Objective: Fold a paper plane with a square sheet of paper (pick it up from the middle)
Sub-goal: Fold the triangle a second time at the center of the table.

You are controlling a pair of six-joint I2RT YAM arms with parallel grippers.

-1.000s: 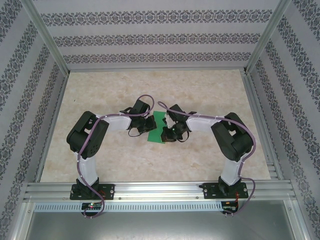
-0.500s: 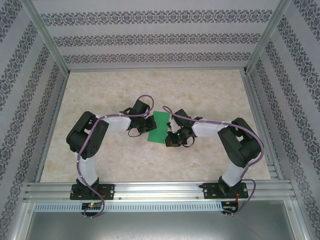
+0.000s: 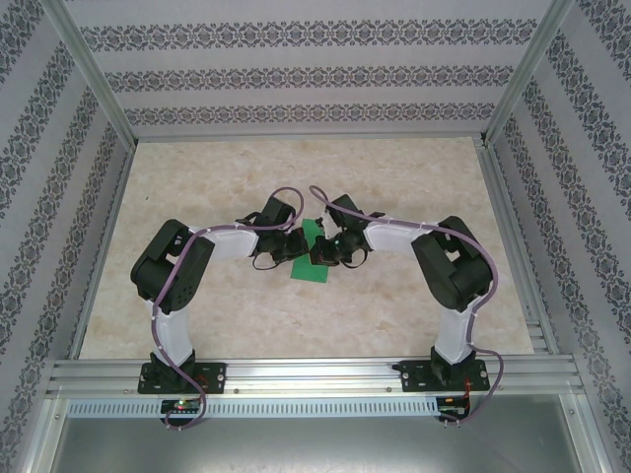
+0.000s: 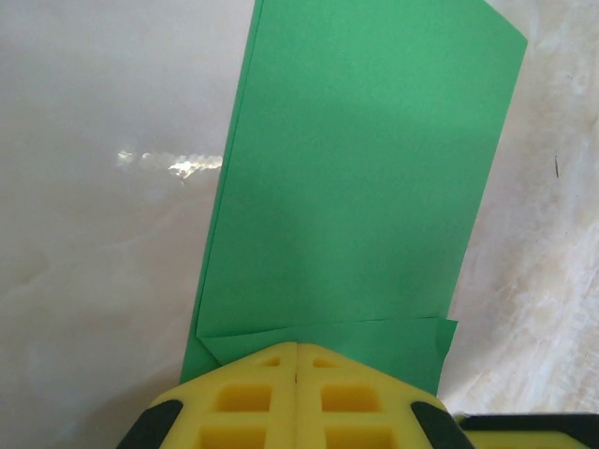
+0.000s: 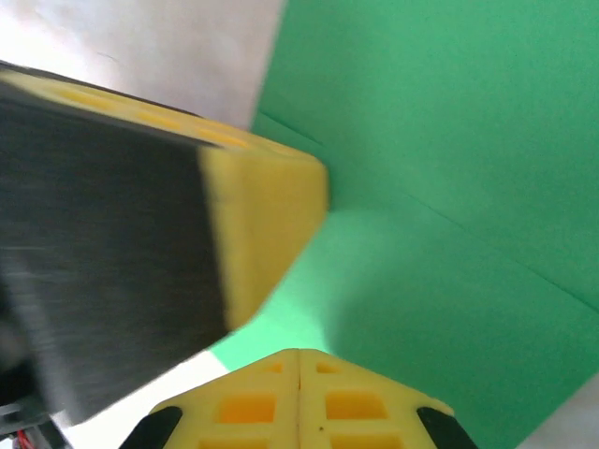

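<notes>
The square sheet of paper, already folded over, lies flat mid-bench. The left end effector, fingers closed, seems to pin its left edge, likely anchoring it. The right end effector, also closed, bears down just beside to set the crease.

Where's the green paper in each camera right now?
Top: paper mid-table, between left gripper and right gripper.
Left wrist: centre, running up from the shut left gripper.
Right wrist: upper right, above the shut right gripper.
Shared landmark: pale marble table.
</notes>
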